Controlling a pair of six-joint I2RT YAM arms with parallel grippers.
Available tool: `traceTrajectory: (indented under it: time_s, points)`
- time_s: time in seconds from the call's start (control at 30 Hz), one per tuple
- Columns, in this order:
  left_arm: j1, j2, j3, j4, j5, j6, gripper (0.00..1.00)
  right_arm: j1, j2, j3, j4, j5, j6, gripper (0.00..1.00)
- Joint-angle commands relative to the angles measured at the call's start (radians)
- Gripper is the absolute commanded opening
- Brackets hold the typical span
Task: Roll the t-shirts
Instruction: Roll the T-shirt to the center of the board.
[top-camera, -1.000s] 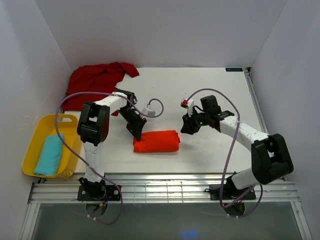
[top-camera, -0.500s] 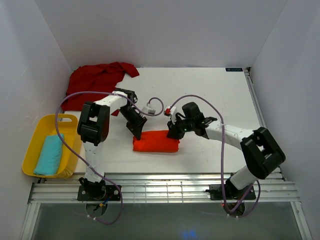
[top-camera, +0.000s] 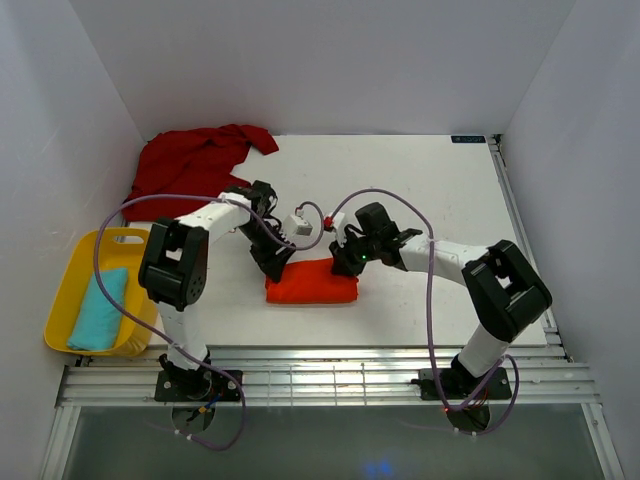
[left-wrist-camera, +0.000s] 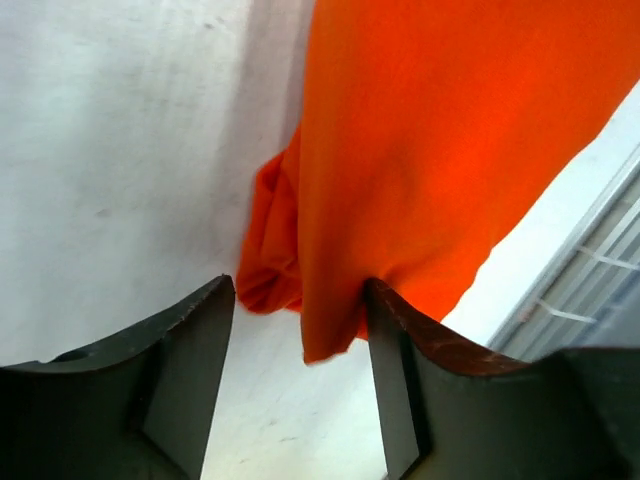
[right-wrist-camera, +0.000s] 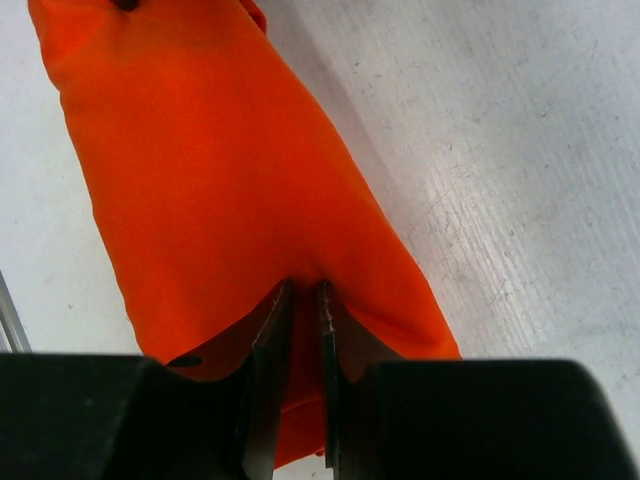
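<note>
Dark red shirt (top-camera: 190, 165) is a crumpled heap at the far-left corner of the table (top-camera: 420, 170). The orange shirt (top-camera: 312, 283) is a tight roll lying crosswise near the front middle, with the left gripper (top-camera: 274, 262) spread around its left end and the right gripper (top-camera: 348, 262) pressed together on a pinch of cloth at its right end. From above both grippers hide the roll's ends and the left arm cuts off the red heap's near edge; a yellow tray (top-camera: 68, 285) holding a teal cloth (top-camera: 98, 310) sits beside the table's left edge.

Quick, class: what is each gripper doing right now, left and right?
Left gripper: open, at the end of the orange t-shirt.
Right gripper: closed, pinching the orange t-shirt.
</note>
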Motion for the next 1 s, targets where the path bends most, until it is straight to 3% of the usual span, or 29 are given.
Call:
traceTrajectory:
  time_s: [0.0,0.13,0.23,0.27,0.37,0.4,0.47,0.6,0.73,0.97]
  points:
    - [-0.016,-0.188,-0.049,0.155,-0.085,0.079,0.66,-0.004,0.034,0.023,0.005,0.014,0.003,0.22]
    - [-0.062,-0.318,-0.118,0.289,-0.254,0.049,0.73,-0.004,0.037,0.017,0.015,0.012,0.011,0.22]
    - [-0.194,-0.462,-0.214,0.398,-0.470,0.145,0.72,-0.004,0.020,0.008,0.039,0.040,0.015,0.21]
    - [-0.243,-0.557,-0.258,0.504,-0.521,0.214,0.72,-0.004,0.016,0.003,0.048,0.044,0.020,0.21]
    - [-0.268,-0.674,-0.291,0.678,-0.555,0.247,0.75,-0.004,-0.003,-0.011,0.065,0.031,0.023,0.21]
    - [-0.271,-0.719,-0.303,0.689,-0.548,0.215,0.82,-0.004,-0.007,-0.009,0.070,0.027,0.023,0.21]
    - [-0.300,-0.742,-0.355,0.671,-0.515,0.172,0.98,-0.006,-0.011,-0.001,0.071,0.001,0.032,0.21]
    - [-0.426,-0.730,-0.479,0.685,-0.629,0.101,0.98,-0.017,-0.011,0.025,0.065,-0.031,0.058,0.21]
    - [-0.516,-0.707,-0.596,0.827,-0.681,0.083,0.98,-0.043,-0.021,0.017,0.064,-0.046,0.081,0.22]
    - [-0.530,-0.636,-0.512,0.926,-0.753,0.138,0.98,-0.043,-0.061,-0.020,0.087,-0.023,0.034,0.24]
